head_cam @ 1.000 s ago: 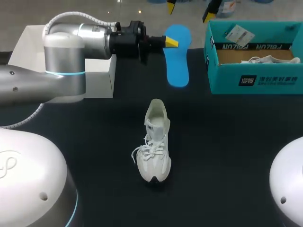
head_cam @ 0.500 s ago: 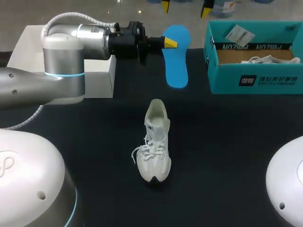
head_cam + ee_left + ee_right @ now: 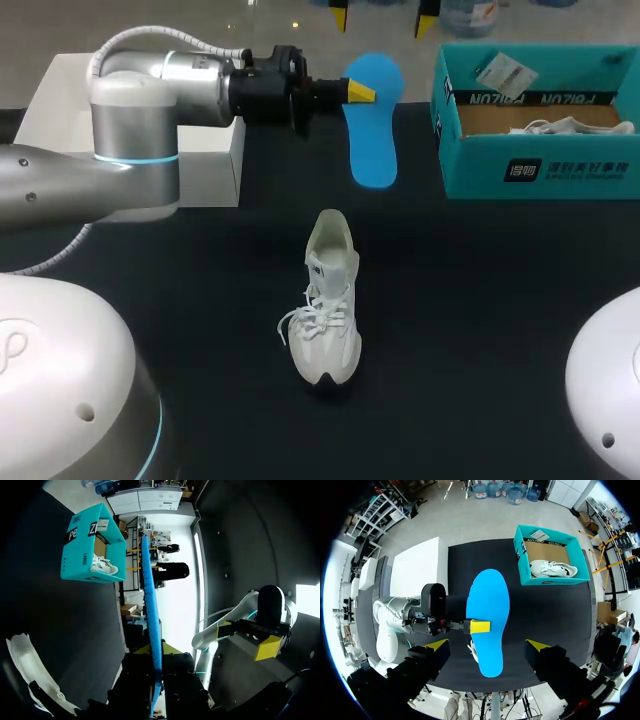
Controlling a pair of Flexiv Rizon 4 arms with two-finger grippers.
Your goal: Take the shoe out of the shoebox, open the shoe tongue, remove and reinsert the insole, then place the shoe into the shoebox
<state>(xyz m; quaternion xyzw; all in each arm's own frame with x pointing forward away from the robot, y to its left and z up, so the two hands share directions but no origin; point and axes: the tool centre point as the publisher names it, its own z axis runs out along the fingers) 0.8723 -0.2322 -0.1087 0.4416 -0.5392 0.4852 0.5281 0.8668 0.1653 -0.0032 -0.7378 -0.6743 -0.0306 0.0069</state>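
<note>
Left claw (image 3: 355, 92) is pinching the flat blue foam insole (image 3: 372, 140) aloft, long axis near-far; right claw (image 3: 487, 645) is gaping empty; white mesh laced shoe (image 3: 328, 300) is standing on black surface (image 3: 480, 300), toe near

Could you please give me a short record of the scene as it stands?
shoe: on its sole on the table
insole: blue, out of the shoe, clamped at one edge
left gripper: shut on insole
right gripper: open, above the insole
shoebox: open, another shoe inside
</note>
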